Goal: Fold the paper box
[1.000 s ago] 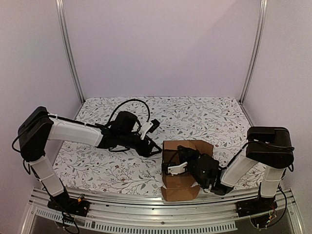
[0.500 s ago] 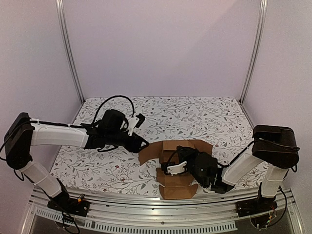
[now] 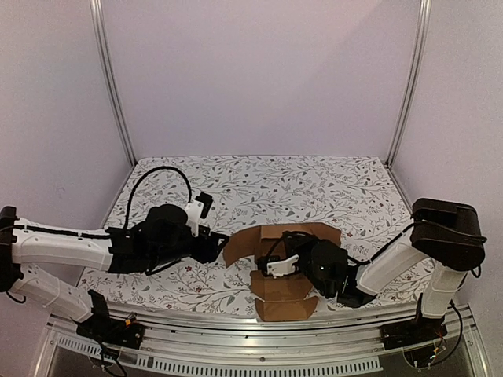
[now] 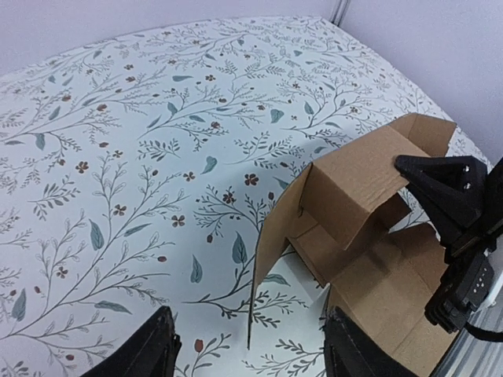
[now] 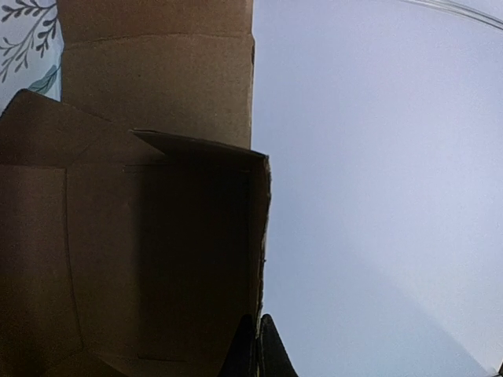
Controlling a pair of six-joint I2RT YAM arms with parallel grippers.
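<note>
The paper box (image 3: 291, 267) is plain brown cardboard, half folded, near the table's front middle, with one flap spread out to the left. In the left wrist view the box (image 4: 354, 196) stands ahead of my left gripper (image 4: 247, 345), whose jaws are wide apart and empty, with the flap's edge between them. My right gripper (image 3: 277, 265) holds the box from the right. In the right wrist view its fingertips (image 5: 259, 345) are pinched on the thin edge of a box wall (image 5: 196, 259).
A floral tablecloth (image 3: 314, 188) covers the table. Metal frame posts (image 3: 110, 86) rise at the back corners, and a rail (image 3: 236, 353) runs along the front edge close below the box.
My left arm has pulled back to the left, away from the box. The box's left flap has swung open. My right gripper has kept its hold.
</note>
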